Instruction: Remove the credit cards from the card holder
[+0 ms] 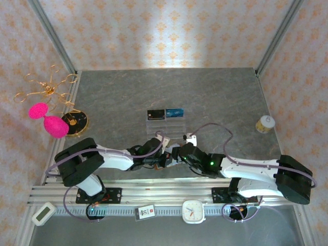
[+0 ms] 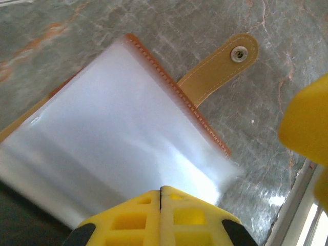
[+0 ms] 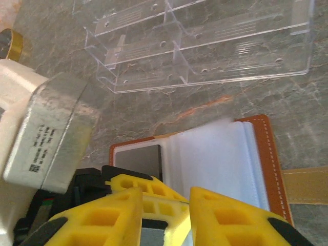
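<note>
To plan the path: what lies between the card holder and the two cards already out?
A clear plastic tray lies between the card holder and the black card and blue card, as the top view shows.

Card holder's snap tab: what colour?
The snap tab is tan with pale stitching; left wrist view shows it best.

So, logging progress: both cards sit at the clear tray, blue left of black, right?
Not quite: the top view shows the blue card right of the black card. Both do sit at the clear tray.
</note>
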